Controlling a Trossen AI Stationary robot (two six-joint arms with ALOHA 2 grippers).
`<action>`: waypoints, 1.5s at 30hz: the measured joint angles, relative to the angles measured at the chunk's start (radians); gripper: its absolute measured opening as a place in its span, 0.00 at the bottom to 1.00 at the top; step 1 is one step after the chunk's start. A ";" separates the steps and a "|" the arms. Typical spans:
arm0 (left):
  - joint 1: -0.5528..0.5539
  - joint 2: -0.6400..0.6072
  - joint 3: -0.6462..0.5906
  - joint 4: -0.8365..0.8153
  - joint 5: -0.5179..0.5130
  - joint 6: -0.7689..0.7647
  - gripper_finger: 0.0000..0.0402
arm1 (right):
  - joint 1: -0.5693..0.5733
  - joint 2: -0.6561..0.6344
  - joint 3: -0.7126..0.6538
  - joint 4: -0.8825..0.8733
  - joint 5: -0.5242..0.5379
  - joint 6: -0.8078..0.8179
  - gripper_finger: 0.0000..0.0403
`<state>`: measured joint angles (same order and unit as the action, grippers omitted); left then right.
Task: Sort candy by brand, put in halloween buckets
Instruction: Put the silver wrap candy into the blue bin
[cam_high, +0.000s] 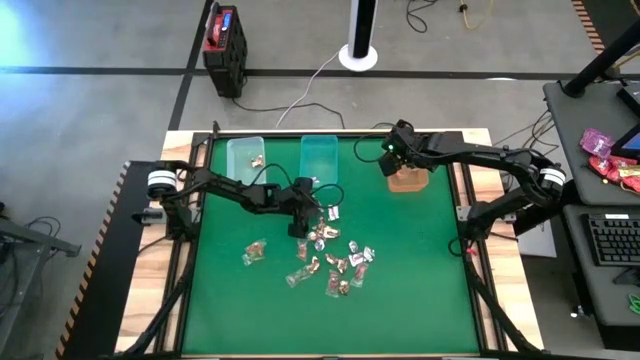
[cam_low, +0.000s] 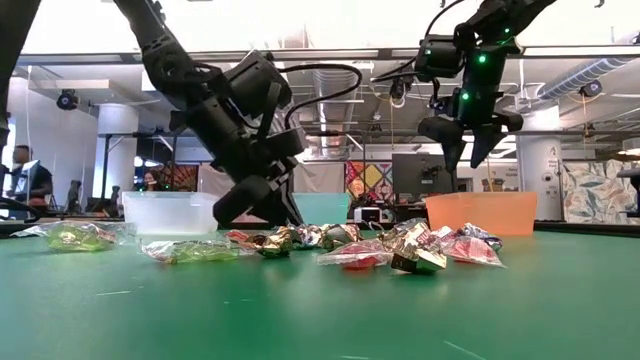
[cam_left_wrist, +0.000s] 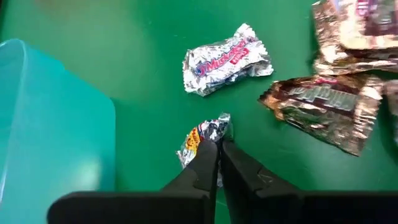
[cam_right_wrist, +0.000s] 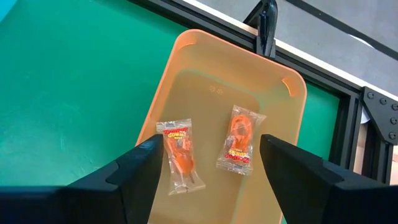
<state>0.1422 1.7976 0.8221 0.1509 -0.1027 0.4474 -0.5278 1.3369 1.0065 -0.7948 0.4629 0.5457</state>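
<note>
The candy (cam_high: 335, 255) lies scattered mid-mat, near the three halloween buckets at the far edge: clear (cam_high: 245, 157), teal (cam_high: 320, 157) and orange (cam_high: 407, 178). My left gripper (cam_high: 300, 228) is down at the mat beside the teal bucket (cam_left_wrist: 50, 124), shut on a small silvery candy (cam_left_wrist: 200, 142). A silver-blue candy (cam_left_wrist: 225, 59) and a brown one (cam_left_wrist: 323, 106) lie just beyond it. My right gripper (cam_right_wrist: 211, 162) hangs open above the orange bucket (cam_right_wrist: 186, 56), which holds two clear-wrapped orange candies (cam_right_wrist: 239, 140). My left gripper pinches the silvery candy by its crinkled wrapper (cam_left_wrist: 210, 129) between its two fingertips. The fingers slant down onto it from the table's left and far side. The candy lies on the green mat, most of it showing beside one finger.
The clear bucket holds a few candies. Wooden boards and black rails (cam_high: 470, 200) frame the mat. A red-and-black box (cam_high: 225, 45) stands on the floor beyond the far edge. The near quarter of the mat (cam_high: 330, 320) is bare.
</note>
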 joint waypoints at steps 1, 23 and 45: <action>-0.001 -0.017 -0.001 -0.010 0.012 -0.007 0.00 | 0.000 0.000 0.000 0.000 0.000 0.000 0.65; 0.032 -0.209 -0.011 -0.072 0.194 -0.004 0.11 | 0.058 0.000 -0.005 0.038 0.000 -0.026 0.65; 0.033 0.022 0.053 -0.068 0.138 0.039 0.30 | 0.072 0.000 -0.013 0.045 0.000 -0.034 0.65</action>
<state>0.1749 1.8195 0.8749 0.0832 0.0353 0.4862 -0.4553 1.3373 0.9936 -0.7494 0.4633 0.5118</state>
